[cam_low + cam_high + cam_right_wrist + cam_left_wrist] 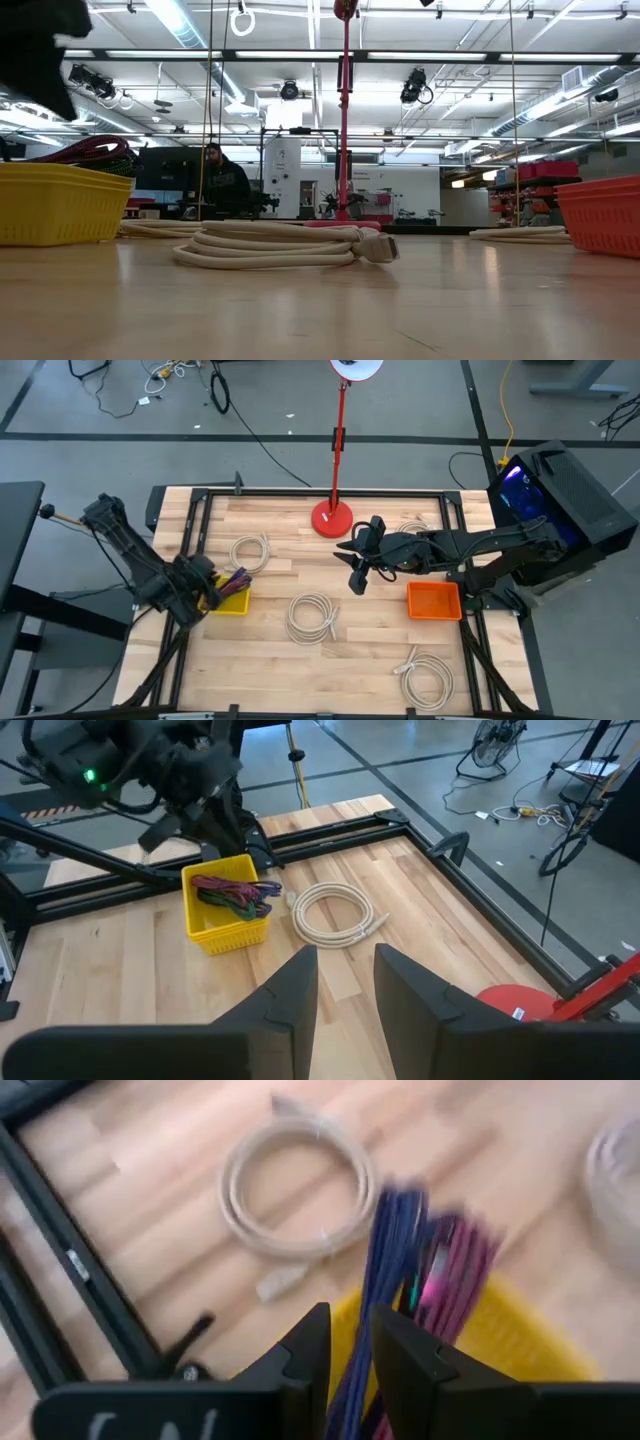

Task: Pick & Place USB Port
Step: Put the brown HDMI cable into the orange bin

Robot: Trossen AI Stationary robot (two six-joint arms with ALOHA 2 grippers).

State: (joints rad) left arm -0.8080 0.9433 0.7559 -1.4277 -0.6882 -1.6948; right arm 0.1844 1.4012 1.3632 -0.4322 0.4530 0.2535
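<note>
— Left end effector (350, 1345): where does it sit?
— At about nine o'clock on the bench (300, 660), right over the yellow basket (232, 600). Its fingers stand a little apart with a blue cable (385, 1280) running up between them; whether they pinch it, I cannot tell. Pink and purple cables (450, 1265) stick out of the same basket.
— And the right end effector (345, 985)?
— Hovering near the bench's centre, slightly toward one o'clock, released, with nothing between its fingers.
— The remaining cables?
— Cream coiled cables lie loose: one (252, 550) at eleven o'clock just beside the basket, one (312, 617) near centre, one (427, 675) at five o'clock. An orange bin (434, 601) stands at three o'clock, and a red lamp base (332, 518) at twelve.
</note>
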